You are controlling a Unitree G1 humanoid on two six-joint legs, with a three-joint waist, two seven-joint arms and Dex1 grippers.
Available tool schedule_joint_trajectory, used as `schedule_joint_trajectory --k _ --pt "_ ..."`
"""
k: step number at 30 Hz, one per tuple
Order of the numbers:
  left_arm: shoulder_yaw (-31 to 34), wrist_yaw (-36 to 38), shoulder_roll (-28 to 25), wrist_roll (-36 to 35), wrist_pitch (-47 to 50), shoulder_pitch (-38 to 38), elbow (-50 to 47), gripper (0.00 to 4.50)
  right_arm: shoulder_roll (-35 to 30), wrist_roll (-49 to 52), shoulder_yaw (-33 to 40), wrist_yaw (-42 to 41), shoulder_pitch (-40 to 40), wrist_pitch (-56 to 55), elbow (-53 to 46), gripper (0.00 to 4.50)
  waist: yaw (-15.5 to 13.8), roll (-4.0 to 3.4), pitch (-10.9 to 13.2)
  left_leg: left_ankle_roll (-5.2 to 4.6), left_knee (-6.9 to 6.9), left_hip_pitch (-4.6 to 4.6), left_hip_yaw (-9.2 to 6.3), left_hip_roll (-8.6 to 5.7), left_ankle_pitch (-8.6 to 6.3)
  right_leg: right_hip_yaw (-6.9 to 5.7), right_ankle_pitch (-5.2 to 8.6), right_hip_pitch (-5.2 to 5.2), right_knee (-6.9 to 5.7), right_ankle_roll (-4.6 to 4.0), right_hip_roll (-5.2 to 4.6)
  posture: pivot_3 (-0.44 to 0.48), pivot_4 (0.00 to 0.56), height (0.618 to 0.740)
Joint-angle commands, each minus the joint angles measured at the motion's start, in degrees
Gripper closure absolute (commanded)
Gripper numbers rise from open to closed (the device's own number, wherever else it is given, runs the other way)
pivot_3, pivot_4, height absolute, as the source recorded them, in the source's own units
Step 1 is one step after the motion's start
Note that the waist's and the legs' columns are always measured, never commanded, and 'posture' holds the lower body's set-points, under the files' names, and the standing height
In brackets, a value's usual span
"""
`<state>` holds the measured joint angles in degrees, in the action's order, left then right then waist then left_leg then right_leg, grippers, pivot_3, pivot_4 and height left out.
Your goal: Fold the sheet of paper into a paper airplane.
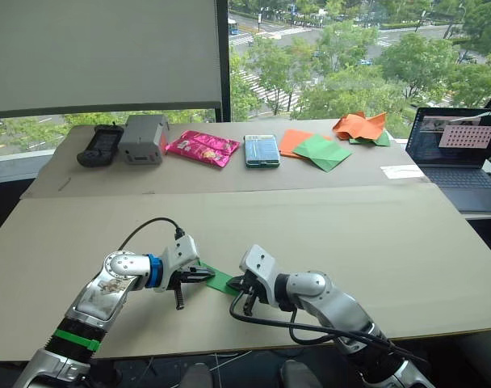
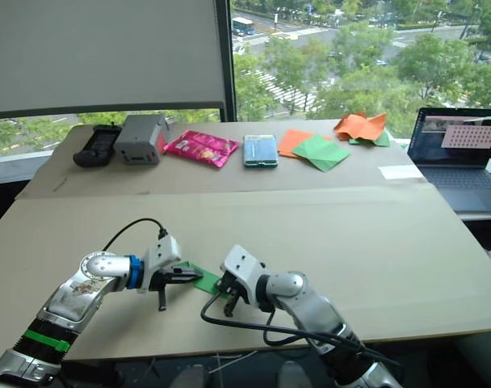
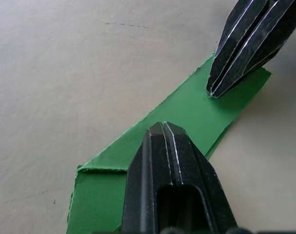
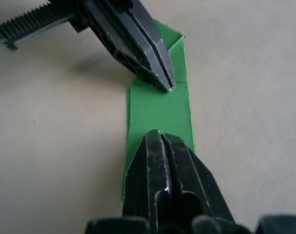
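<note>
Both closed grippers, left [image 1: 203,277] and right [image 1: 236,284], are pressed tip-down on the folded green paper (gripping nothing), presumably to flatten its creases

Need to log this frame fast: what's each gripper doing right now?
Left gripper: shut, tips pressing down on the folded green paper.
Right gripper: shut, tips pressing on the same paper, not pinching it.

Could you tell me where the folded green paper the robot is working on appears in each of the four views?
Left eye view: the folded green paper lies low and centre, between the two grippers.
Right eye view: low, left of centre.
Left wrist view: a slanted strip across the middle.
Right wrist view: an upright strip at centre.
Shared landmark: both closed grippers, the left gripper and the right gripper, press their tips onto it.
</note>
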<state>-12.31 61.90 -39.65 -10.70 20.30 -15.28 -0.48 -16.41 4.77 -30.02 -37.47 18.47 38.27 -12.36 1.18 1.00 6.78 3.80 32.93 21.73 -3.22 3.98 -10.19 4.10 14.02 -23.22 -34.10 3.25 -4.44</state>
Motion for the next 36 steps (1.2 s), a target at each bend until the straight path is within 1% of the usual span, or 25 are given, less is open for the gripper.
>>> schedule_joint_trajectory --k 1,7,14,24,28,36 --pt "-1.2 -0.1 -0.2 1.4 2.0 -0.4 0.7 4.5 -1.3 -2.6 -2.6 0.1 0.8 3.2 3.6 4.45 0.0 -0.03 0.0 0.0 0.0 -0.01 0.0 0.0 0.0 0.0 0.0 0.0 0.0 0.0 0.0 0.0 0.15 0.718" --pt "-1.5 0.6 2.0 0.2 3.7 -4.3 1.5 4.5 -0.7 -2.5 -2.8 0.7 1.4 6.5 4.4 4.45 0.0 0.01 0.0 0.0 0.0 0.01 -0.01 0.0 0.0 0.0 0.0 0.0 -0.01 0.0 0.01 0.0 0.15 0.718" --pt "-4.4 1.6 3.6 2.9 1.2 -6.1 5.9 4.5 -1.0 -2.7 -3.5 1.0 1.1 7.6 3.4 4.45 0.0 -0.01 -0.1 -0.01 0.01 -0.02 -0.01 0.0 0.01 0.0 0.0 0.04 -0.03 0.0 0.03 0.0 0.15 0.718" --pt "-4.9 2.5 1.9 4.7 -1.8 -4.7 8.3 4.5 -1.5 -2.8 -3.3 2.0 0.8 9.2 2.3 4.45 0.0 -0.04 -0.2 -0.01 0.01 -0.05 -0.01 0.0 0.01 0.0 0.0 0.08 -0.03 0.0 0.02 0.0 0.15 0.718" --pt "-3.9 2.4 0.0 5.2 -3.3 -4.3 10.7 4.5 -1.5 -2.9 -3.6 2.4 1.0 9.8 2.0 4.45 0.1 -0.06 -0.3 -0.01 0.01 -0.08 -0.01 0.0 0.01 0.0 0.0 0.09 -0.04 0.0 0.02 0.0 0.15 0.718" --pt "-1.8 2.5 -2.4 4.9 -4.6 -2.6 12.2 4.5 -1.3 -2.8 -3.7 2.7 1.4 9.9 2.3 4.45 0.5 -0.11 -0.3 -0.01 -0.01 -0.15 -0.01 0.0 0.0 0.0 0.0 0.1 -0.04 0.0 0.02 0.0 0.15 0.718"
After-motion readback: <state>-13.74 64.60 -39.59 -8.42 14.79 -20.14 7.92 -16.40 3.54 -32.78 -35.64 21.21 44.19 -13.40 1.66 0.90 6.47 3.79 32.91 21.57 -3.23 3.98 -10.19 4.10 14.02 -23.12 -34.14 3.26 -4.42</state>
